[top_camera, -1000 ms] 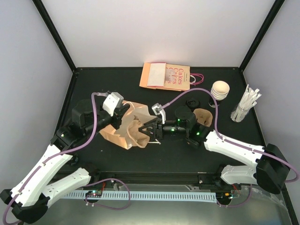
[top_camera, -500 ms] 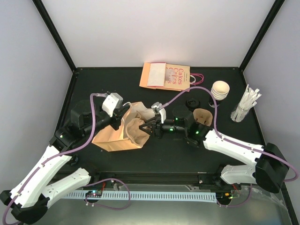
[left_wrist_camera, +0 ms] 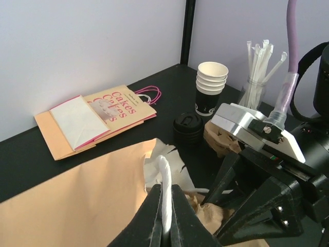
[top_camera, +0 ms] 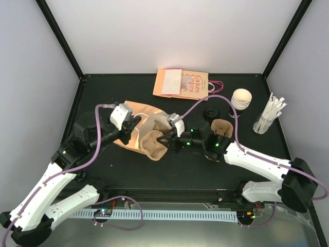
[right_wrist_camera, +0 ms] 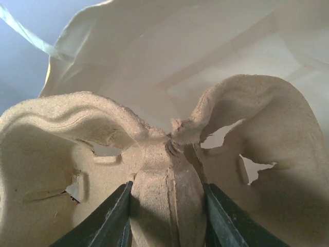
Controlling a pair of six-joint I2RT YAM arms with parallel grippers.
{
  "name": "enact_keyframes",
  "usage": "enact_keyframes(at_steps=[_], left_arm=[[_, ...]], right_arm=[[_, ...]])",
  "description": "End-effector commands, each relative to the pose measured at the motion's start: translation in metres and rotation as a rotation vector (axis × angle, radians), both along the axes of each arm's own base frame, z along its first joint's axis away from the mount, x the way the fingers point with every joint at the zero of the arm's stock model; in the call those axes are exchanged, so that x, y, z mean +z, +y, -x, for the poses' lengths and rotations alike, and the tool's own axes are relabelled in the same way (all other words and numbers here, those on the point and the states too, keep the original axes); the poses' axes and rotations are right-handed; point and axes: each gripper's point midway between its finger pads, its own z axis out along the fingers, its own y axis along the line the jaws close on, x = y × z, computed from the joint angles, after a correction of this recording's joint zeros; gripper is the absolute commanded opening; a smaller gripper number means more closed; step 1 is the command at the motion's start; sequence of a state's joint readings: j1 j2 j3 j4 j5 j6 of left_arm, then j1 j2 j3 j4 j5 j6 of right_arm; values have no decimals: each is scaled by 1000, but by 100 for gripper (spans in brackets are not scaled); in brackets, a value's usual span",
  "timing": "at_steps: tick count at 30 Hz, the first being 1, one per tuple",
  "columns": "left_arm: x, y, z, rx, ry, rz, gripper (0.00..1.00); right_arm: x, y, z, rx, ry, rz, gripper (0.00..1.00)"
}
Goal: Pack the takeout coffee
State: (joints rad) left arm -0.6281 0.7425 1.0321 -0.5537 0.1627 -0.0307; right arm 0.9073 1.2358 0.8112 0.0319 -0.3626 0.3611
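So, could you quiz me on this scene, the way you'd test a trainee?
1. True or false: the right gripper holds a cup.
2. What does the left gripper pinch? A) a cup B) the bag handle C) a lid
3. Fill in: the straws stand at the table's far ____ corner.

Key: 1 false, it holds the carrier. 2 B. 3 right.

the cup carrier (right_wrist_camera: pixel 154 175) is rough, fibrous moulded pulp, torn ragged at the edges; the paper bag (left_wrist_camera: pixel 77 206) is smooth matt kraft; the lid (left_wrist_camera: pixel 188 124) is black plastic with a faint sheen; the table (top_camera: pixel 180 172) is matt black
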Motion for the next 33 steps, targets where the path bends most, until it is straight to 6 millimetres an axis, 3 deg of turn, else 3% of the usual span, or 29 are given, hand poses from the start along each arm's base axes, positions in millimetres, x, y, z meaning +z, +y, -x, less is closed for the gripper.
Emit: enact_keyframes(at_steps=[1, 10, 17, 33], left_arm=[[32, 3, 10, -22, -69, 52, 2], [35, 0, 12, -44, -82, 57, 1], [32, -1, 12, -50, -74, 53, 2], [27, -1, 13, -54, -59, 50, 1]], right_arm=[[2, -19, -12, -95, -77, 59, 38], [7, -47, -10, -158, -130, 122, 38], [-1, -59, -7, -172, -133, 175, 38], [-2, -59, -4, -165, -126, 171, 38]])
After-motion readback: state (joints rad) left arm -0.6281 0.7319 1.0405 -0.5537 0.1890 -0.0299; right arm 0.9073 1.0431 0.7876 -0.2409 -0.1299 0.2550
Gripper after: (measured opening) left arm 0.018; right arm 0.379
